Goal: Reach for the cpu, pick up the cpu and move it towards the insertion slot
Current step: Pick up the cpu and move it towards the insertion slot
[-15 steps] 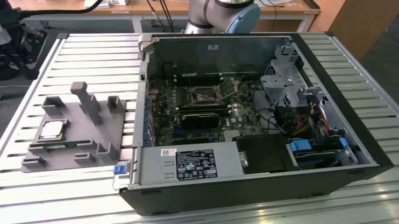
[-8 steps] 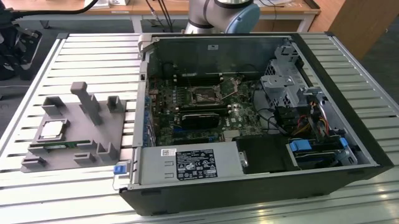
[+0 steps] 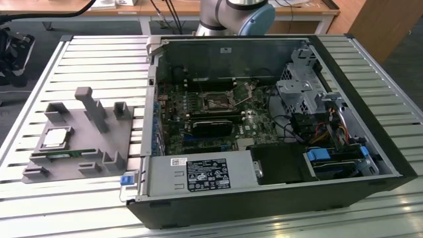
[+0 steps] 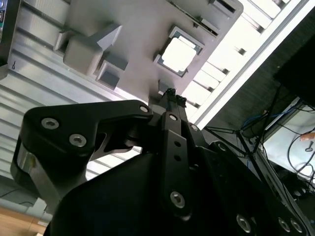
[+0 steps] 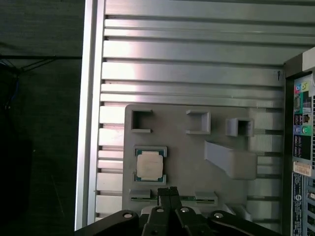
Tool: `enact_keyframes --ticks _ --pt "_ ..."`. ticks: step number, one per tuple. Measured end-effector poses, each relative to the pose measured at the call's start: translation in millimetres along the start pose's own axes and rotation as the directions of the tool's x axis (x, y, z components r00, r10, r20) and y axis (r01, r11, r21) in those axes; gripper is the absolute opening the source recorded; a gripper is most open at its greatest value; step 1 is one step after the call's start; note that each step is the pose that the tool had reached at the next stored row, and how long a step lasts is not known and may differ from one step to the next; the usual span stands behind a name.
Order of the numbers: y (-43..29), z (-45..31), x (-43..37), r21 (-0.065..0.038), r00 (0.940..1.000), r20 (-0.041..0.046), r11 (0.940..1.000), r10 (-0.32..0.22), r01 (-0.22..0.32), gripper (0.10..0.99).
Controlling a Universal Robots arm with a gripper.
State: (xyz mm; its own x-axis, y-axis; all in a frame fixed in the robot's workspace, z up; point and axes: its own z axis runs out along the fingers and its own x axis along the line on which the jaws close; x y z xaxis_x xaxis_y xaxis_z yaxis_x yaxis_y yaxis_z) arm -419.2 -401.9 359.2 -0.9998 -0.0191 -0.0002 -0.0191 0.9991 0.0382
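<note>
The cpu (image 5: 150,164) is a flat square chip w/ a silvery-white metal top & a thin paler rim. It lies face-up, level, in a square framed pocket of a grey fixture block (image 5: 182,157). In the exterior view the cpu (image 3: 56,137) sits toward that view's left side of the fixture block (image 3: 79,139), which rests on a slatted aluminium table (image 3: 99,59). In the second wrist view the cpu (image 4: 178,53) glares bright white in its pocket.

The gripper (image 5: 169,191) is black, its two slim fingers drawn together w/ nothing btwn them. The tips are not on the cpu but high above the table. In the second wrist view the gripper (image 4: 173,96) points at the fixture block (image 4: 133,29) just short of the chip.

The fixture also holds a green memory stick (image 3: 63,154), on edge in a long thin slot beside the cpu, plus several square-walled holders & a slanted post.

To the exterior view's right is an open PC case (image 3: 264,210). It holds the motherboard (image 3: 254,126) w/ the insertion slot (image 3: 216,103), a dark square socket in a metal frame, well apart from the cpu. Just below the socket is a long black block (image 3: 211,126). A labelled PSU (image 3: 191,174), a drive cage (image 3: 300,91) & coloured cables (image 3: 324,131) are also in the case.
</note>
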Motion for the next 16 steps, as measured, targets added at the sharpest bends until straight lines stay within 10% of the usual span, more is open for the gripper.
enact_keyframes --ticks 9,16 --pt "-0.5 6.3 1.4 0.002 1.0 0.0003 1.0 0.0 0.0 0.114" --pt "-1.2 13.3 1.5 0.002 1.0 0.0005 1.0 0.0 0.0 0.353"
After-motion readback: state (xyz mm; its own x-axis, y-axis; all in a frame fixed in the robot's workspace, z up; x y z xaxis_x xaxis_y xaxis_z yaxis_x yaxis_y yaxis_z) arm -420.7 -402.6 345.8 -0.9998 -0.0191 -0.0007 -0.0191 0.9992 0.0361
